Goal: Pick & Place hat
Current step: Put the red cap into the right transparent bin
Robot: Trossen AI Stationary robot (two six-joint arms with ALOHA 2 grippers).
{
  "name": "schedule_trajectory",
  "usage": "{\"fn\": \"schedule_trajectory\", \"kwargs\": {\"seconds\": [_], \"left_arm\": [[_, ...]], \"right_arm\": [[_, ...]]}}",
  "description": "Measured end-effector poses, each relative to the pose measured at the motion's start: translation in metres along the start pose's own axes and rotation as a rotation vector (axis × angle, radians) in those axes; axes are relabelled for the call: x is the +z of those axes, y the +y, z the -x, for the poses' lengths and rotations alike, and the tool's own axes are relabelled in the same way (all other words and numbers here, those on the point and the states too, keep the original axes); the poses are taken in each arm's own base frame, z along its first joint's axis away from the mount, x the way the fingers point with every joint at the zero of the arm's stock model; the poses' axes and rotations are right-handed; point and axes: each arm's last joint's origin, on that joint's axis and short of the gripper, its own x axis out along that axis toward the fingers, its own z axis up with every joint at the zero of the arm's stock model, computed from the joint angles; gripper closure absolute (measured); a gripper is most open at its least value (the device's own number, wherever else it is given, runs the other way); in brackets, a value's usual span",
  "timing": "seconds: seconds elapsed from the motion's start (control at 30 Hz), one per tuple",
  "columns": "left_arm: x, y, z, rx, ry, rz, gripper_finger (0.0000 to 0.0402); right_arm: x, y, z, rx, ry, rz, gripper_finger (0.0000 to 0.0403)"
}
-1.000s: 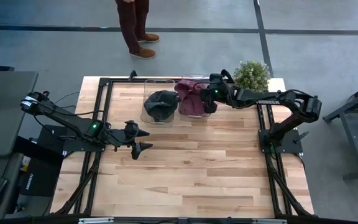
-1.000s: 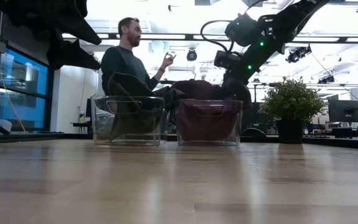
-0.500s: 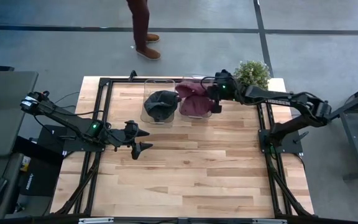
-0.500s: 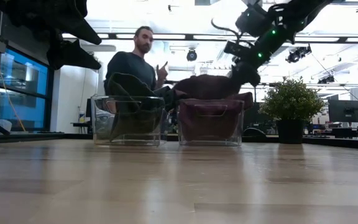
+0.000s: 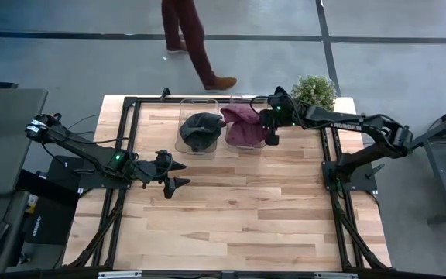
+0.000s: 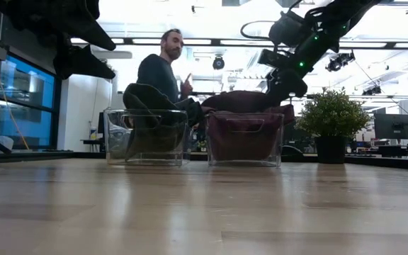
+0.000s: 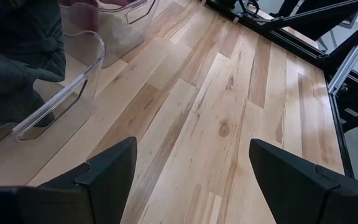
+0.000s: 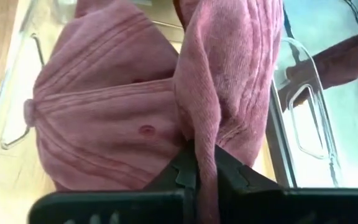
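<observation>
1. The maroon hat [image 5: 242, 125] lay in the right clear bin [image 5: 248, 142], at the table's far edge, with a fold lifted
2. It looked soft, light and floppy (likely to sag), best pinched at a fold or the brim
3. The right gripper [image 8: 199, 163] was clamped on that fold
4. The left gripper [image 5: 178, 174] hung wide open and empty, nearer, beside the dark hat's bin [image 5: 198, 146]

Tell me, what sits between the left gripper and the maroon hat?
The clear bin holding a dark hat lies between the open left gripper and the maroon hat, shown in the high view.
</observation>
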Motion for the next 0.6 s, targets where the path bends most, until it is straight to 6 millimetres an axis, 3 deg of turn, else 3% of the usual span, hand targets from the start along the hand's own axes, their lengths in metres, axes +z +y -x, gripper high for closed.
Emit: {"fn": "schedule_trajectory", "kwargs": {"seconds": [0.37, 0.6], "left_arm": [[0.000, 0.000, 0.000, 0.000, 0.000, 0.000, 0.0099], [0.000, 0.000, 0.000, 0.000, 0.000, 0.000, 0.0099]], "right_arm": [[0.000, 0.000, 0.002, 0.002, 0.005, -0.013, 0.0291], [0.006, -0.001, 0.023, -0.008, -0.069, -0.067, 0.0231]]}}
